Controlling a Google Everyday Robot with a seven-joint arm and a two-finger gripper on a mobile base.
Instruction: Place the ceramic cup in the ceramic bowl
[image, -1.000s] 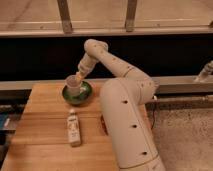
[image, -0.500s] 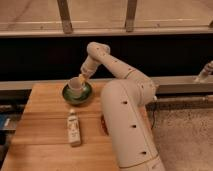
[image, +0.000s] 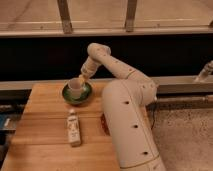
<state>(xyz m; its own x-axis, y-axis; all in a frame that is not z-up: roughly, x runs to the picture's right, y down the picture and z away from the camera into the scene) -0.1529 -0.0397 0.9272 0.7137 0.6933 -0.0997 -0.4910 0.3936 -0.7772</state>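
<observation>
One ceramic cup (image: 75, 88) in ceramic bowl (image: 86, 95), jaws above

We see the ceramic cup (image: 75, 88) standing upright inside the ceramic bowl (image: 86, 94), which sits on the table (image: 45, 142) near its far edge, roughly mid-width. The tool (image: 82, 78) is just above and to the right of the cup's rim, right beside it; contact unclear. The arm (image: 115, 65) reaches in from the right over the far edge, with the white base (image: 127, 130) standing at the table's right edge. A white labelled bottle (image: 73, 128) lies flat mid-table, nearer to us than the bowl and apart from it.
</observation>
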